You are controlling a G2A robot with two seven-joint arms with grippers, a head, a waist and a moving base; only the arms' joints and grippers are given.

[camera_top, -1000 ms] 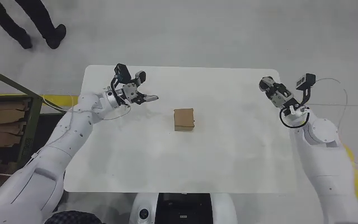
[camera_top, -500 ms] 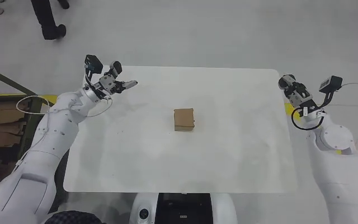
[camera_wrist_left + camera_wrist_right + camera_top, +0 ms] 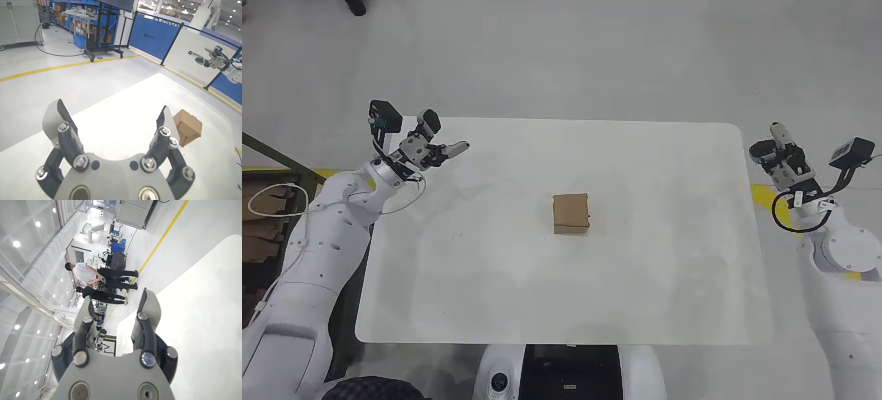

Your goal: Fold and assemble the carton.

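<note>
Brown carton (image 3: 571, 213) at bench (image 3: 662, 290) centre: your left end effector (image 3: 446, 136), jaws apart, lies nearer than the right end effector (image 3: 768, 141), likewise apart; both stand well off.

Arms held wide apart, left tool (image 3: 113, 108) and right tool (image 3: 116, 295) gaping.

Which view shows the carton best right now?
The left wrist view: the carton shows its faces and creases at an angle. The top view gives just its top face; the right wrist view, perhaps a tan sliver.
</note>
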